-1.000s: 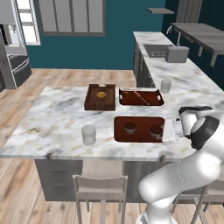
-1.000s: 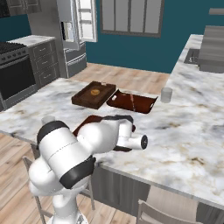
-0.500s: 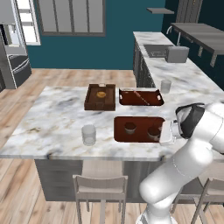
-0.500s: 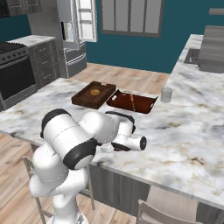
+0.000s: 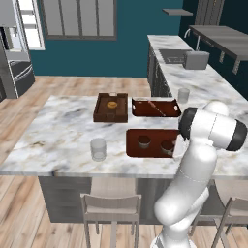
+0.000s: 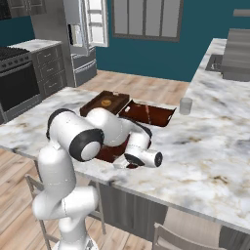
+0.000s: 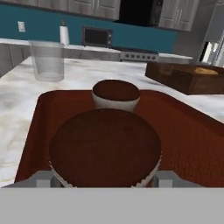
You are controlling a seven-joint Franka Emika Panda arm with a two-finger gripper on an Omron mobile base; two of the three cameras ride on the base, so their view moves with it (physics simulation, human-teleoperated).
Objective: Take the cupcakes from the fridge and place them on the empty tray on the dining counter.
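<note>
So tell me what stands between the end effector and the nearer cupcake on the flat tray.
Nothing visible: in the hand view the near dark brown round cupcake sits directly ahead of the end effector, on the flat reddish-brown tray.

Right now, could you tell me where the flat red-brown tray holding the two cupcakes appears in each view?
Left base view: tray at centre, beside the arm.
Right base view: a strip of it left of centre, below the arm.
Hand view: it spans the lower half.
Shared landmark: the wooden box tray.
</note>
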